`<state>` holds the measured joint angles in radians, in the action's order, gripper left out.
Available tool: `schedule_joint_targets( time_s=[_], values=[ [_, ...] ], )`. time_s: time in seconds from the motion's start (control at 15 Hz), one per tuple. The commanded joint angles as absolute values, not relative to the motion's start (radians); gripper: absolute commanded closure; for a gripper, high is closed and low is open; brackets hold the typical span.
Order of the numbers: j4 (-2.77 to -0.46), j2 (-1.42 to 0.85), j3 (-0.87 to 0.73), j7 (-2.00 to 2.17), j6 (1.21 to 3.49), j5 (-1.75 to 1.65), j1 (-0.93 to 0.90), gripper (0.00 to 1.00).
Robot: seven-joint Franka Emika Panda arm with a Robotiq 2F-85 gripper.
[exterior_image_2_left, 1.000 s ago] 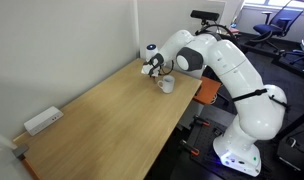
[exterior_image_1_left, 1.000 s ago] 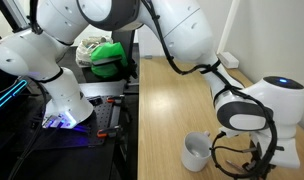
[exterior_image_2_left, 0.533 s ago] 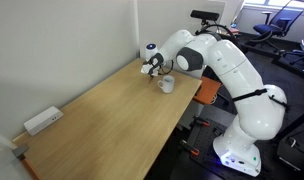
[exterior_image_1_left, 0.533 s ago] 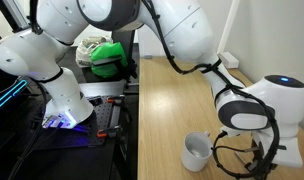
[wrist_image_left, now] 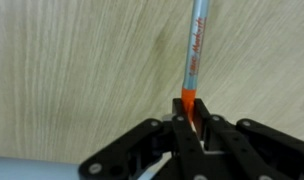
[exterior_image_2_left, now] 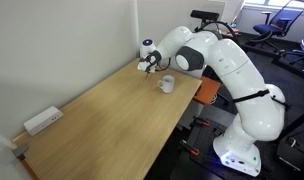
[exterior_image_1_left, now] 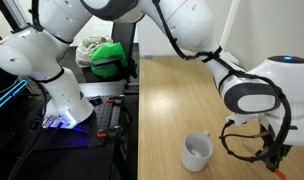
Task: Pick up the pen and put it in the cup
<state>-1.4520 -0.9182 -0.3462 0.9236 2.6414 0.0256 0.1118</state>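
The pen point(wrist_image_left: 193, 55) has a pale grey-blue barrel with orange lettering and an orange-red end. In the wrist view my gripper point(wrist_image_left: 188, 118) is shut on that orange end, and the barrel sticks out over the wooden table. The white cup point(exterior_image_1_left: 197, 151) with a side handle stands near the table's near edge in an exterior view. It also shows in an exterior view point(exterior_image_2_left: 166, 85) just below and right of my gripper point(exterior_image_2_left: 148, 66), which is raised above the table beside it. The pen's orange end can be made out at my gripper in an exterior view.
The wooden table point(exterior_image_2_left: 102, 120) runs along a white wall. A white power strip point(exterior_image_2_left: 42, 121) lies at its far end. The base of my white robot arm point(exterior_image_1_left: 47, 70) and a green object point(exterior_image_1_left: 109, 56) stand beside the table. Black cables point(exterior_image_1_left: 242, 150) hang near the cup.
My gripper has lifted up and away from the cup, with the pen in it. The arm has shifted right in an exterior view. The cup has not moved.
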Motion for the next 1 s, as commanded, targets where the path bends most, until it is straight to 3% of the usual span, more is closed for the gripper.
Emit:
schedule_joint_targets(
  time_s=[0.0, 0.4, 0.93],
  values=[
    [-1.542, -0.811, -0.38, 0.921, 2.662, 0.003, 0.052, 0.97],
    [-1.613, -0.726, -0.535, 1.061, 2.65, -0.124, -0.102, 0.97],
    [-1.696, -0.736, -0.871, 1.545, 2.628, -0.452, -0.417, 0.97]
  ],
)
